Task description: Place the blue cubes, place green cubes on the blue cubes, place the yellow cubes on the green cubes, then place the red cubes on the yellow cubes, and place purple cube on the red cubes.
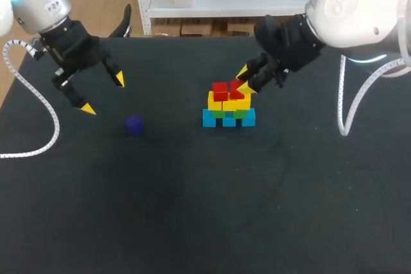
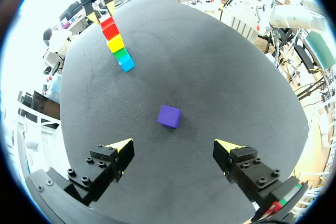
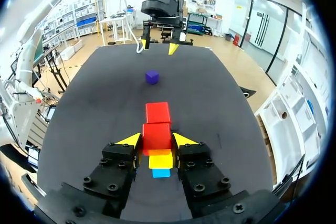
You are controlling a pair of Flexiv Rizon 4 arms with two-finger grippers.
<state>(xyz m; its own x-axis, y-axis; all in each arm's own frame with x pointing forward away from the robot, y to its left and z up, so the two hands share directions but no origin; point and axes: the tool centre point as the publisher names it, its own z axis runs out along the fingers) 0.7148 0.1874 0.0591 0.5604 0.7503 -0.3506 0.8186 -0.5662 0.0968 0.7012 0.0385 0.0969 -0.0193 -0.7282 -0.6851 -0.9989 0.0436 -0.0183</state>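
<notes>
right gripper point(image 3: 156, 141): fingers drawn in on both sides of a red cube point(image 3: 156, 134), seemingly clamped on it, though contact is hard to confirm.
red cube: top of the stack, beside the second red cube point(image 3: 158, 113).
stack: blue cubes point(image 1: 229, 120) lowest, then green cubes point(image 1: 226, 113), then yellow cubes point(image 1: 221, 102).
left gripper point(image 2: 173, 148): spread wide, holding nothing.
purple cube point(image 2: 169, 116): on the table point(image 1: 192, 210) ahead of the left gripper, well apart from the stack.

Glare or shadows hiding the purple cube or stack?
Head view: purple cube dim against the dark table, stack clear. Left wrist view: both evenly lit, no glare. Right wrist view: right end effector, shut on a red cube, hides the stack's sides.
</notes>
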